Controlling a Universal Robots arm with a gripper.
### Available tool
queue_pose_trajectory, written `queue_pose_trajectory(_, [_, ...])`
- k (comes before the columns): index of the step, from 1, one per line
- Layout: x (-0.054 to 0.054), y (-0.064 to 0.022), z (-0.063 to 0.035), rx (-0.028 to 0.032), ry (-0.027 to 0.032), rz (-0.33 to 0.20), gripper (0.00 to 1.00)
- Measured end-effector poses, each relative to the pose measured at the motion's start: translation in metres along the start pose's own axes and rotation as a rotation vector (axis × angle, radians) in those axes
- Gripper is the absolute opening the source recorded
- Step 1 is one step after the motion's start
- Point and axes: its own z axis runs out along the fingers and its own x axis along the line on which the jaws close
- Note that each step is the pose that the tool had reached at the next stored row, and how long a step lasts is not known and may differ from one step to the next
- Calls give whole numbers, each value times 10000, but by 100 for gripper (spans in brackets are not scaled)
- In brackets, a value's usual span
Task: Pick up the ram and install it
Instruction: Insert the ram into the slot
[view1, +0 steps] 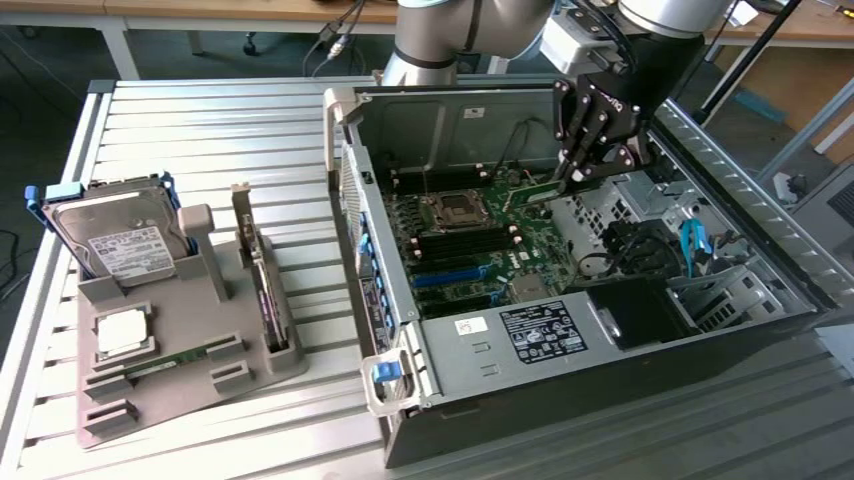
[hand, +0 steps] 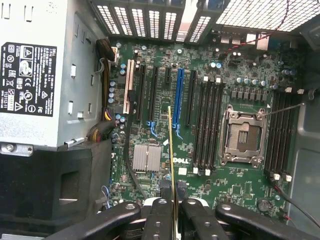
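Observation:
The ram (view1: 538, 191) is a thin green stick clamped in my gripper (view1: 577, 180), which is shut on it. It hangs inside the open computer case (view1: 747, 260), above the green motherboard (view1: 487, 262) and to the exterior view's right of the processor socket (view1: 454, 208). In the wrist view the ram (hand: 171, 150) shows edge-on as a narrow yellow-green line rising from between the fingers of the gripper (hand: 173, 194). Beyond it lie the black memory slots (hand: 207, 125) and the blue expansion slot (hand: 180, 100). The ram floats clear of the board.
A power supply (view1: 541, 335) fills the case's near corner, with cables and drive bays (view1: 667, 255) at the exterior view's right. On the exterior view's left, a grey holder (view1: 247, 375) carries a hard drive (view1: 127, 245), a silver chip (view1: 120, 332), a dark card (view1: 267, 290) and a green stick (view1: 167, 360).

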Motion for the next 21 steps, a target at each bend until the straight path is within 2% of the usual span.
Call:
queue_pose_trajectory(3, [-3,1,70,0,9,127,14])
queue_pose_trajectory(10, [-12,2,233,10,39,1293,14])
queue_pose_trajectory(12, [-44,6,312,14,46,1639,14])
queue_pose_trajectory(16, [-134,65,398,14,114,1754,14])
queue_pose_trajectory(19, [-169,134,463,14,131,1768,14])
queue_pose_trajectory(21, [-203,232,525,14,137,1769,14])
